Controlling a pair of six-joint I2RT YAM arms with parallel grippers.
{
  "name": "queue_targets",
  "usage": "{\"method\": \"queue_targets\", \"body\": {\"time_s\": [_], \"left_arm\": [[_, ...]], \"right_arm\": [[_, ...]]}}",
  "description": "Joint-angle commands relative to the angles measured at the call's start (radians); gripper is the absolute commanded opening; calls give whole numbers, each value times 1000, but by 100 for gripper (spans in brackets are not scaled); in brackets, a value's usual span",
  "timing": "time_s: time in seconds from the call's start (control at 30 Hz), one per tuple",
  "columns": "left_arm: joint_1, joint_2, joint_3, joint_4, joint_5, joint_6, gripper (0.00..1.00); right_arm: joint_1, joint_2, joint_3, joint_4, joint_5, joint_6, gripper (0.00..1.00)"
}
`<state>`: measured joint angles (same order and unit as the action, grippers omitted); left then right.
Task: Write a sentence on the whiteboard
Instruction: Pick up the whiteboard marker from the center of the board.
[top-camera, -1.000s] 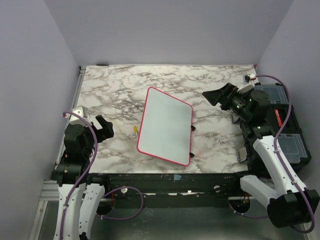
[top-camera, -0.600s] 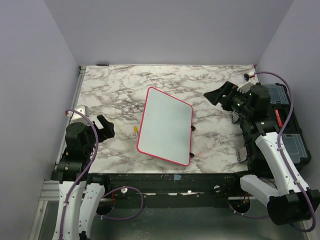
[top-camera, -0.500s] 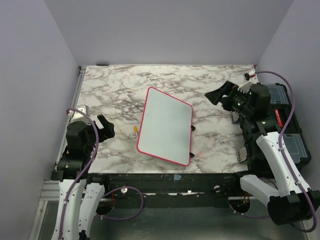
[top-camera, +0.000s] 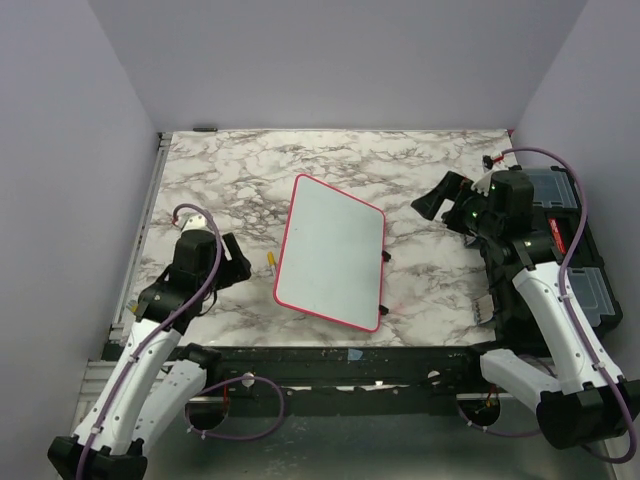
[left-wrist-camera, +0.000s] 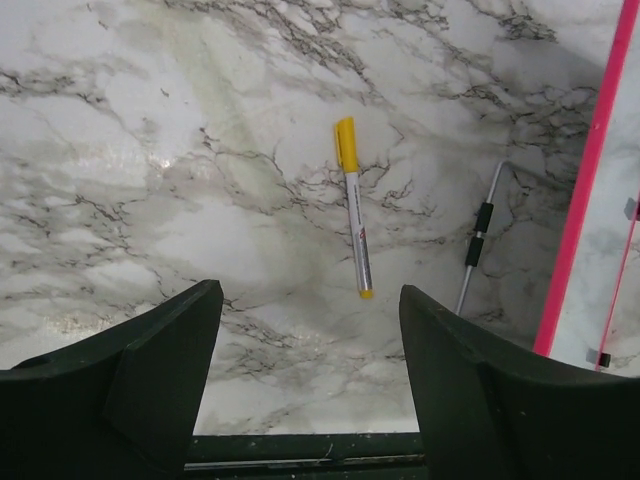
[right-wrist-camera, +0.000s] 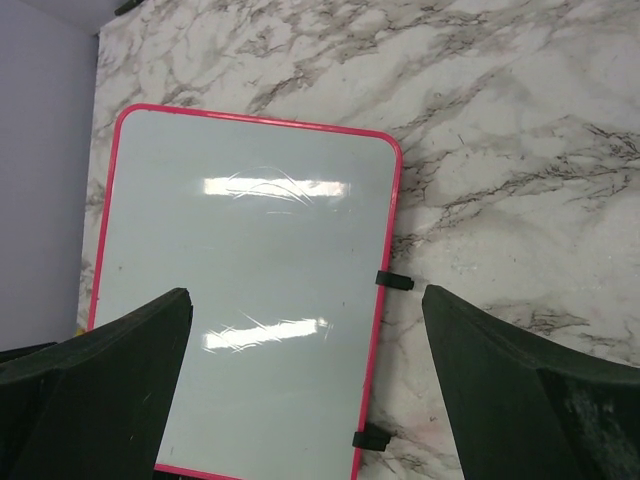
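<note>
**Left claw (left-wrist-camera: 308, 300) and right claw (right-wrist-camera: 306, 295) gape wide, both empty**

The whiteboard (top-camera: 330, 250) lies flat mid-way across the desk (top-camera: 220, 170). Its long axis runs near-to-far, with the far end skewed slightly right. A yellow marker (left-wrist-camera: 352, 205) lies beside its left edge.

- The whiteboard (top-camera: 330, 252), white with a pinkish-red frame and rounded corners, lay flat and skewed on the desk (top-camera: 230, 170), between the left hand (top-camera: 232, 262) and the right hand (top-camera: 430, 205).
- No sentence showed on the whiteboard yet.
</note>
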<state>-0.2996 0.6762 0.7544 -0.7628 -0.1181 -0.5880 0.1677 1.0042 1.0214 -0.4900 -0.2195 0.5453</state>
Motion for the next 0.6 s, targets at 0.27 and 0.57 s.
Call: {"method": "queue_targets", "body": {"time_s": [0.27,0.57], "left_arm": [[-27,194,-72,194,-55,-77,68],[-29,393,-68,340,25,-39,62]], "right_arm": [[7,-16,0,-78,0,-25,100],[9,-16,-7,-87,2,-29,100]]}}
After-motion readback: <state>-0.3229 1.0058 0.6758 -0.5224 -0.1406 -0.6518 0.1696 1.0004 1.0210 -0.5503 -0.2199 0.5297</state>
